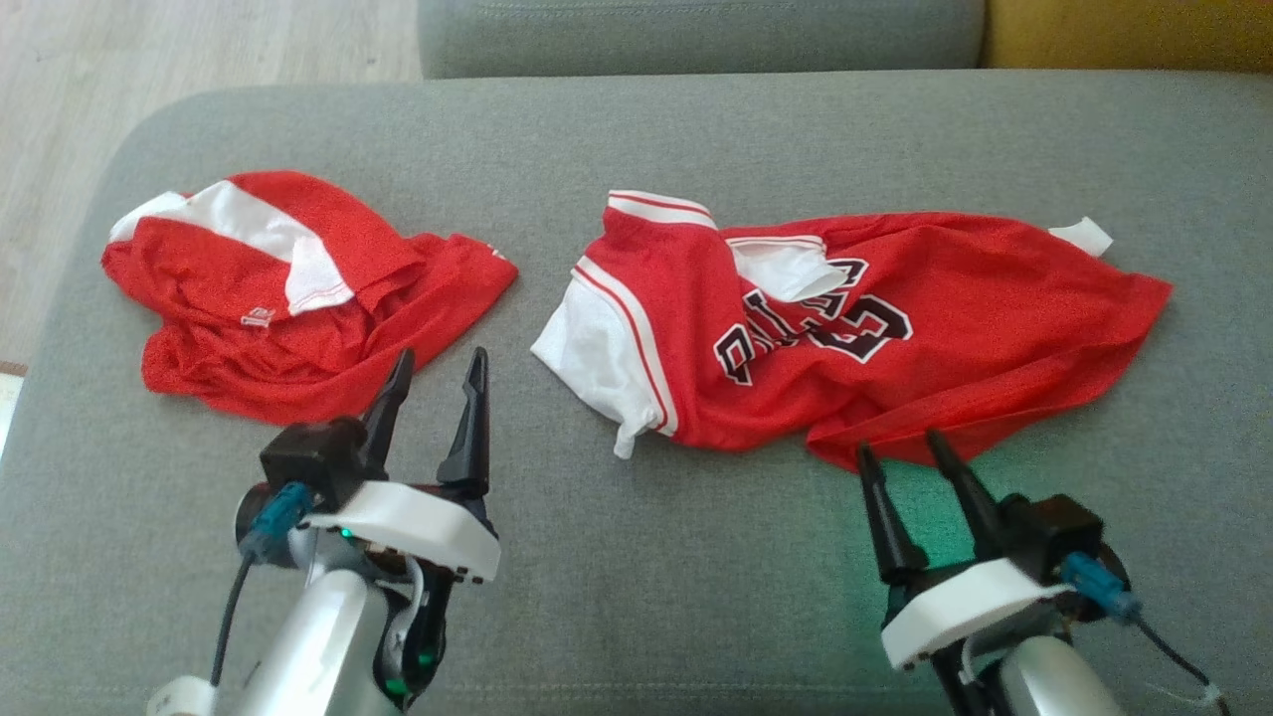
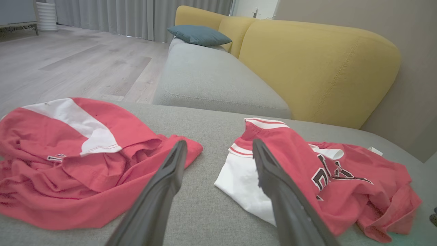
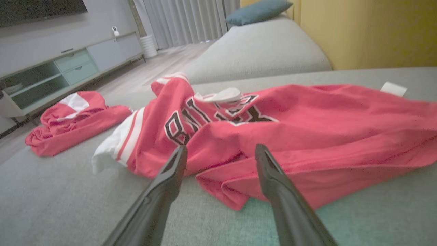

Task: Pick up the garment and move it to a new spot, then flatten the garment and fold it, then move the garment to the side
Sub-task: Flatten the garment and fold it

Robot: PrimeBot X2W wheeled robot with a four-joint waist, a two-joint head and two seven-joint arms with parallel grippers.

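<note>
Two red garments lie on the grey sofa seat (image 1: 636,607). A crumpled red and white garment (image 1: 249,328) (image 2: 51,164) (image 3: 68,126) is at the left. A red jersey (image 1: 995,298) (image 2: 358,171) (image 3: 324,116) with black lettering and white striped trim lies spread and wrinkled at the right. My left gripper (image 1: 441,360) (image 2: 219,143) is open, its tips just off the left garment's near right edge, holding nothing. The right gripper (image 1: 900,445) (image 3: 221,147) is also open, with its tips at the jersey's near hem and nothing between them.
The seat's rounded left edge drops to a wooden floor (image 1: 60,119). A second grey seat (image 2: 211,78) with a blue pillow (image 2: 199,35) and a yellow backrest (image 2: 321,68) lie beyond. A low cabinet (image 3: 68,68) stands across the room.
</note>
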